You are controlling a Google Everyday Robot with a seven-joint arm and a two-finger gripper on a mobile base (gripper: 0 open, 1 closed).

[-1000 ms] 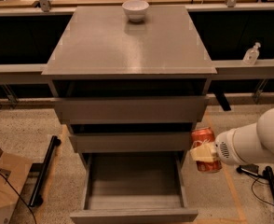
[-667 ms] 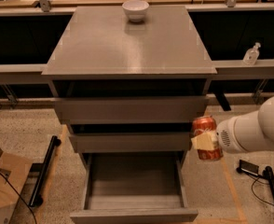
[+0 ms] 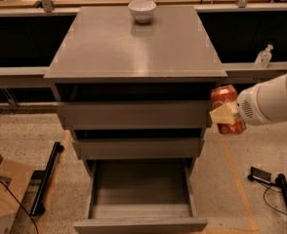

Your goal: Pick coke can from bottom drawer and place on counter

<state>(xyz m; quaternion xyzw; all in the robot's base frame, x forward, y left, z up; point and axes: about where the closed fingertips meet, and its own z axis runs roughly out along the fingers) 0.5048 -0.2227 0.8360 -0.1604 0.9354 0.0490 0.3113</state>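
Observation:
My gripper [image 3: 225, 114] comes in from the right on a white arm and is shut on the coke can [image 3: 223, 97], a red can held upright. The can hangs in the air at the cabinet's right side, level with the top drawer front and just below the counter's edge. The counter [image 3: 133, 48] is the flat grey cabinet top. The bottom drawer [image 3: 140, 194] is pulled out and its inside shows nothing in it. The two shallower drawers above it stand slightly pulled out.
A white bowl [image 3: 142, 10] sits at the back middle of the counter. A clear bottle [image 3: 263, 56] stands on a ledge at the right. A cardboard box [image 3: 4, 194] and a black bar [image 3: 47, 177] lie on the floor at left; cables at right.
My gripper has risen with the coke can, from level with the middle drawer to level with the top drawer, staying at the cabinet's right side.

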